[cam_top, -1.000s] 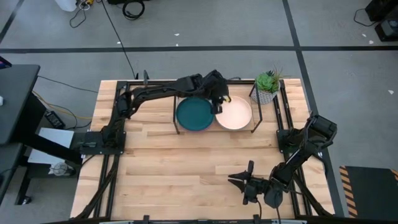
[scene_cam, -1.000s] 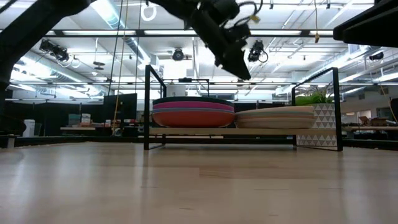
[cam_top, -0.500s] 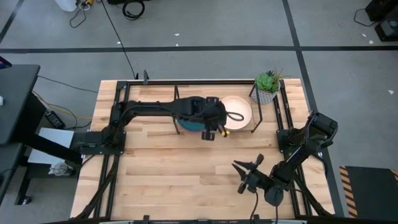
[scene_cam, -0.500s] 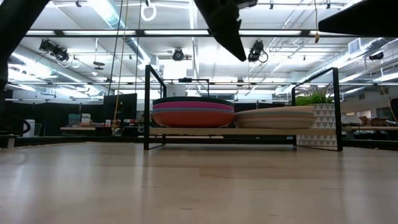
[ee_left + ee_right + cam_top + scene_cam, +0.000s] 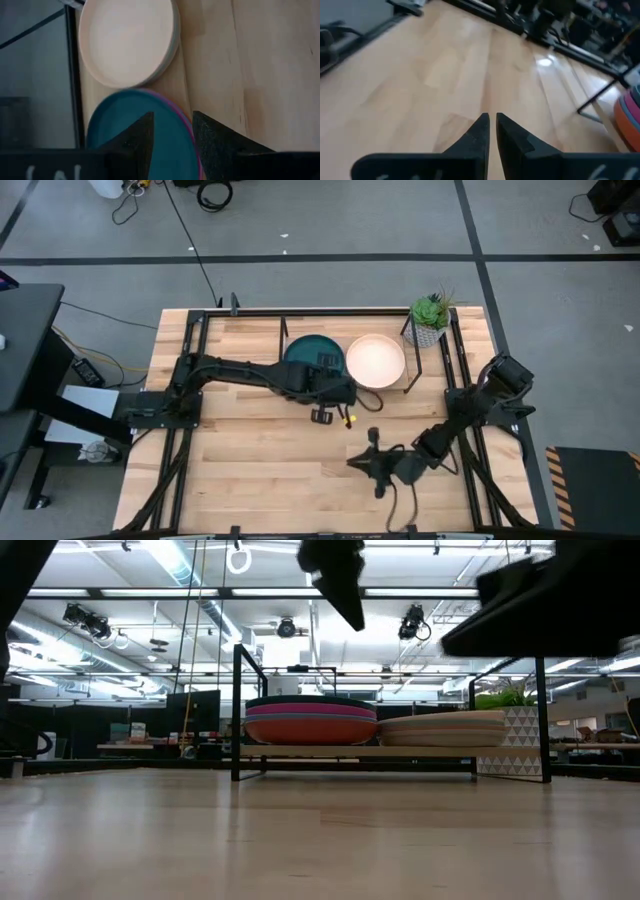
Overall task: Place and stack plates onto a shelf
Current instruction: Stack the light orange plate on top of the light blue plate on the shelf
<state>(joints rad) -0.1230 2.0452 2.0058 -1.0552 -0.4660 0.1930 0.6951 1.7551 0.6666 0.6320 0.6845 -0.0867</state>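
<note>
Withdrawing from the shelf (image 5: 415, 370) toward 6 o'clock, the left claw (image 5: 333, 417) hangs empty with fingers apart, leaving the dark teal plate (image 5: 314, 351) and cream plate (image 5: 375, 362) topping two stacks, while the right claw (image 5: 362, 463), fingers nearly together, advances across the bare wooden worktop (image 5: 250, 460) under bright ceiling lights.

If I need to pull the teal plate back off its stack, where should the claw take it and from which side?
Grip the teal plate by its rim on the open front edge of the shelf, probably coming in low from the table side. It lies flat on top of its stack, close beside the cream plate, with black uprights at the shelf's ends, so the front rim looks like the freest part.
</note>
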